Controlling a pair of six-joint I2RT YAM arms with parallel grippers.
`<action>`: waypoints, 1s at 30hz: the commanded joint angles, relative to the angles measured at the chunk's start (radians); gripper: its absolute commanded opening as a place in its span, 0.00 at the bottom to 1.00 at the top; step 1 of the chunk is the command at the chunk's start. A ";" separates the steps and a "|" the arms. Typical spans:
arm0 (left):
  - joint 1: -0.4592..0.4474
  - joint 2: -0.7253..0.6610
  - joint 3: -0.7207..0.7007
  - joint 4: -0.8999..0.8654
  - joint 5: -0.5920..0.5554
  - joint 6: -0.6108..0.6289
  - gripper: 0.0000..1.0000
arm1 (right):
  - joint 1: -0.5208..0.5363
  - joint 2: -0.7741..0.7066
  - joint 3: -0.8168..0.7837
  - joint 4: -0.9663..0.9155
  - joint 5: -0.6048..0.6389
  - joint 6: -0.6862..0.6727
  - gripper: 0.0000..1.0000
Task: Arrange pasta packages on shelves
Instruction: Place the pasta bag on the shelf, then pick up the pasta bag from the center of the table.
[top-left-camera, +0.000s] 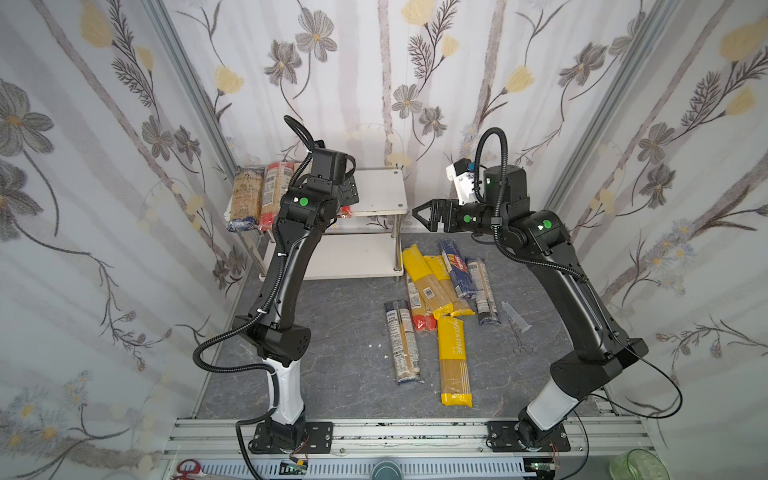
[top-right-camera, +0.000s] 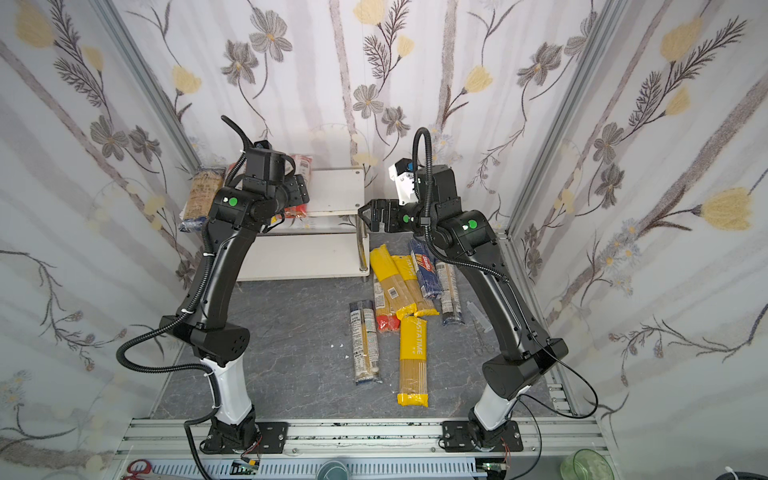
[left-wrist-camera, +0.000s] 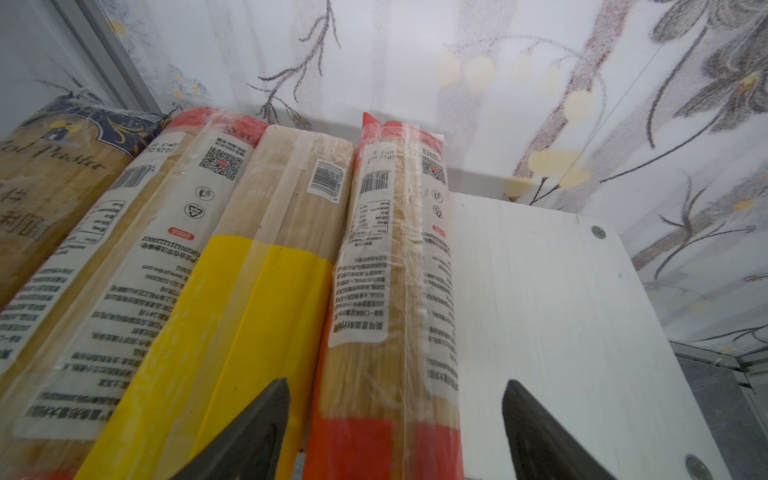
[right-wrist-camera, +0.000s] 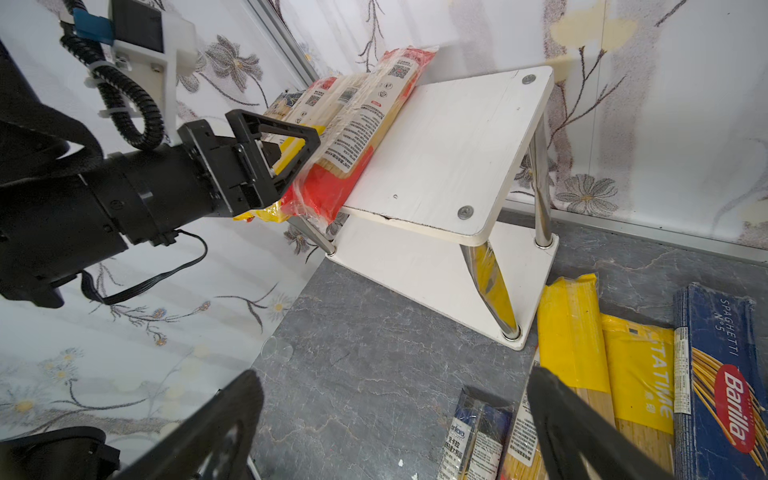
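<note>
Eleven pasta packages (top-left-camera: 455, 361), one set of shelves (top-left-camera: 382, 191) with two boards (top-left-camera: 357, 257), two robot arms (top-left-camera: 286, 266), one syringe (top-left-camera: 515, 316).

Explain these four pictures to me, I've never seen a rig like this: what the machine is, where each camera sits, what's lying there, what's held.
The machine is two robot arms, left arm and right arm, each ending in a two-finger gripper. Two pictures look down from overhead; two come from cameras on the wrists. On the grey table stands a white two-tier rack, with four pasta packets side by side on its top board; loose packets lie beside it. The left gripper is open astride the red-ended packet, which rests on the board. The right gripper is open and empty. Nothing is held.
</note>
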 joint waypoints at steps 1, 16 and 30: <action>-0.022 -0.025 -0.009 0.029 0.017 -0.016 0.85 | 0.002 0.000 0.006 -0.008 0.005 -0.009 1.00; -0.277 -0.253 -0.383 0.037 -0.149 -0.169 0.92 | 0.003 -0.216 -0.293 -0.030 0.062 -0.037 1.00; -0.587 -0.641 -1.241 0.294 -0.161 -0.650 1.00 | -0.003 -0.593 -0.738 -0.036 0.082 -0.008 1.00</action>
